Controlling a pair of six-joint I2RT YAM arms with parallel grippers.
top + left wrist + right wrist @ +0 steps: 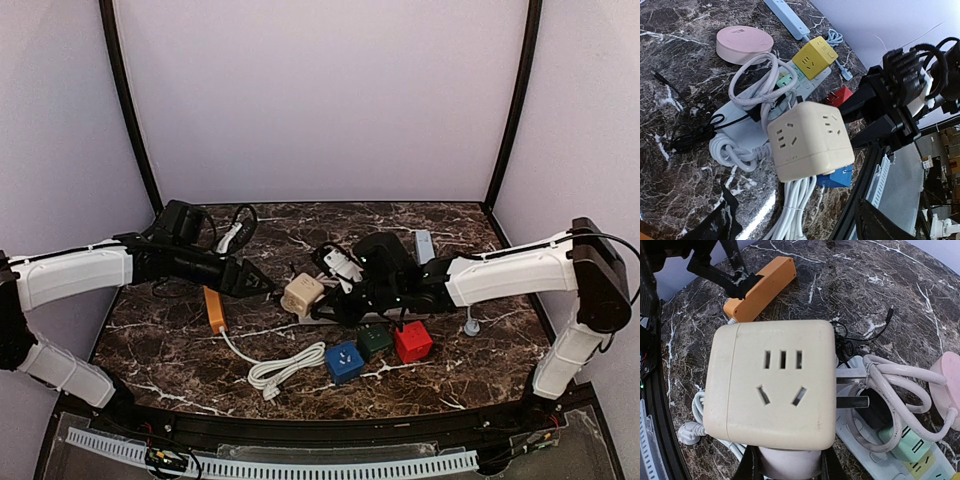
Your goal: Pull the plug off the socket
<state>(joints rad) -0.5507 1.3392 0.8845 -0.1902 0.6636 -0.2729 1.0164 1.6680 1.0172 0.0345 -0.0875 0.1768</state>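
Two claws: the right gripper (789, 467) clamps the beige cube plug (303, 293) mid-table, above the white power strip (860, 450). The left gripper (262, 284) gapes just left of it. The right wrist view shows its bare pins (852, 402).

coiled cable (733, 89) over power strip (809, 86), cube adapters (374, 341) crowding front

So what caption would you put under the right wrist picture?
Beige cube socket up close, its metal prongs bare beside the white power strip.

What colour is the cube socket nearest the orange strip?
Cream cube socket, best seen in the right wrist view.
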